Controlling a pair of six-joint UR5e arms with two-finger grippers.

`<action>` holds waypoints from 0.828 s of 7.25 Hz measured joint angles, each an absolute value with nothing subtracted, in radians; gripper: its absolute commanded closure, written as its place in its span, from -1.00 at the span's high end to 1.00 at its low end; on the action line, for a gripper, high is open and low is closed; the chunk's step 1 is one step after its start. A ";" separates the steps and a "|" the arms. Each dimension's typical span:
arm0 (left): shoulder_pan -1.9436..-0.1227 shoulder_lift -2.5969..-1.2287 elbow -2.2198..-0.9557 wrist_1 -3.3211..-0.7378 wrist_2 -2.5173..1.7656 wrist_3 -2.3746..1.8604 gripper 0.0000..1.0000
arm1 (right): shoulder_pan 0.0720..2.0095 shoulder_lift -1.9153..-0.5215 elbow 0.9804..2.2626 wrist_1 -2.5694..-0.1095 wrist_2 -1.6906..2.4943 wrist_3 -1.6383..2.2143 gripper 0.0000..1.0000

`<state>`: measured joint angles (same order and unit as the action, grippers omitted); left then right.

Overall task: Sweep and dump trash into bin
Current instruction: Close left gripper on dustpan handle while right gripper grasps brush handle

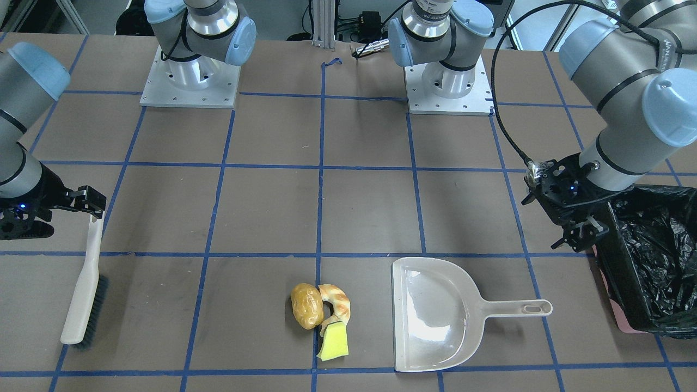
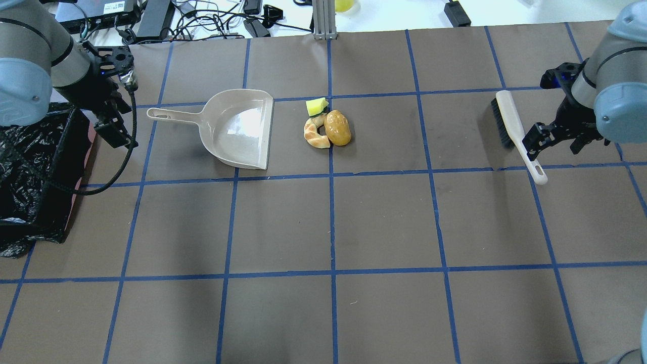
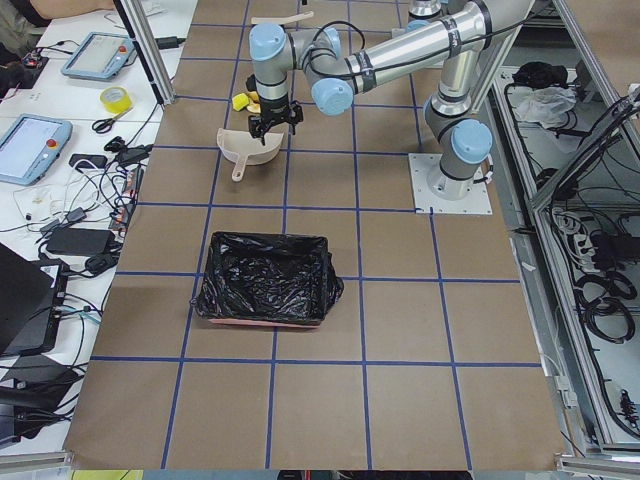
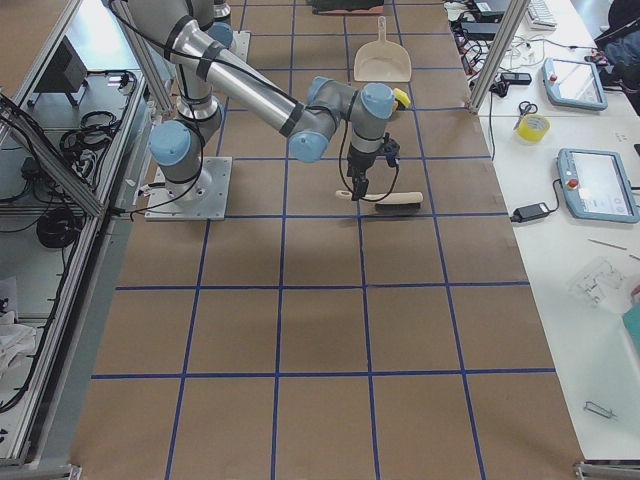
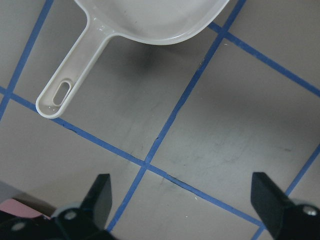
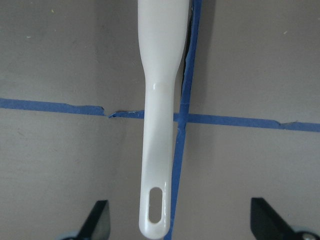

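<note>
The trash lies together on the table: a golden-brown potato lump (image 1: pixel 306 306) (image 2: pixel 337 127), a tan striped bread piece (image 1: pixel 336 301) and a yellow sponge wedge (image 1: pixel 335 342). A beige dustpan (image 1: pixel 435 316) (image 2: pixel 237 129) lies flat beside them, its handle (image 5: pixel 75 75) pointing toward the bin (image 1: pixel 653 256) (image 3: pixel 265 280), which is lined with a black bag. My left gripper (image 1: pixel 581 233) (image 5: pixel 182 200) is open and empty, between the bin and the dustpan handle. My right gripper (image 2: pixel 556 142) (image 6: pixel 182 220) is open, its fingers on either side of the end of the white brush handle (image 6: pixel 160 125).
The brush (image 1: pixel 84 288) (image 2: pixel 510 121) lies on the table at the robot's right, bristles toward the trash. Blue tape lines grid the brown table. Cables and devices lie beyond the far edge (image 2: pixel 202 20). The two arm bases (image 1: pixel 190 81) stand on the robot's side.
</note>
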<state>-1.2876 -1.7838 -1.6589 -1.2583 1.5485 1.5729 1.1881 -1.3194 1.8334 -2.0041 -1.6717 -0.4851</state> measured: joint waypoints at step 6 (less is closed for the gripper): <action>-1.340 -1.975 -1.540 -1.098 1.651 1.840 0.93 | 1.194 -1.266 1.840 -2.006 -1.682 -0.388 0.64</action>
<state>-1.3397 -1.9750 -1.5397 -1.0977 1.6513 1.8400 1.1935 -1.2664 1.8402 -2.0057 -1.6820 -0.3879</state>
